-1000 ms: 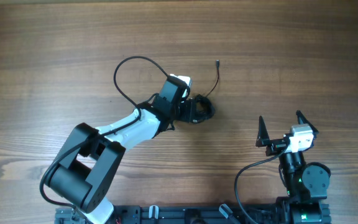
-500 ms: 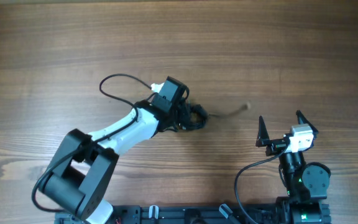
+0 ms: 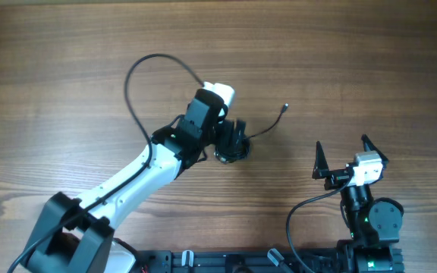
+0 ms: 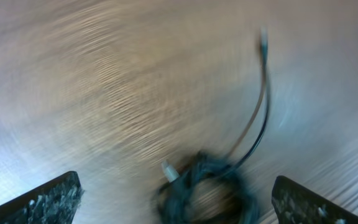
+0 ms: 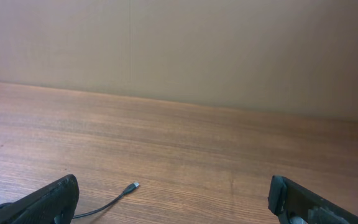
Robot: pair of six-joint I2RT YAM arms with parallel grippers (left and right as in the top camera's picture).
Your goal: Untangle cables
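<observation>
Okay, left end effector (image 4: 174, 198) is wide open, its fingers (image 4: 42, 202) far apart at the bottom corners of the left wrist view, gripping nothing. The cables (image 4: 207, 186) sit as a small dark coiled bundle on the worktop (image 4: 104, 93), right between the fingers; frame is blurred, but the bundle looks clear of both. One thin strand (image 4: 263, 118) runs out of the bundle up and to the right, ending in a small plug (image 4: 263, 37). A pale connector (image 4: 166, 168) sticks out at the bundle's left edge. From overhead, the left arm (image 3: 127, 178) reaches from bottom left to mid-worktop with the bundle at its tip, and the loose strand's plug lies to the right, apart from the bundle. A thick black robot wire (image 3: 127, 83) loops above the arm; it is not one of the cables. Right end effector (image 3: 341, 141) is fully open too, empty, at lower right, well apart from the bundle. The right wrist view shows a thin strand end with a plug on the wood near its left finger, another connector at the far left edge, and a plain wall (image 5: 229, 50) behind
</observation>
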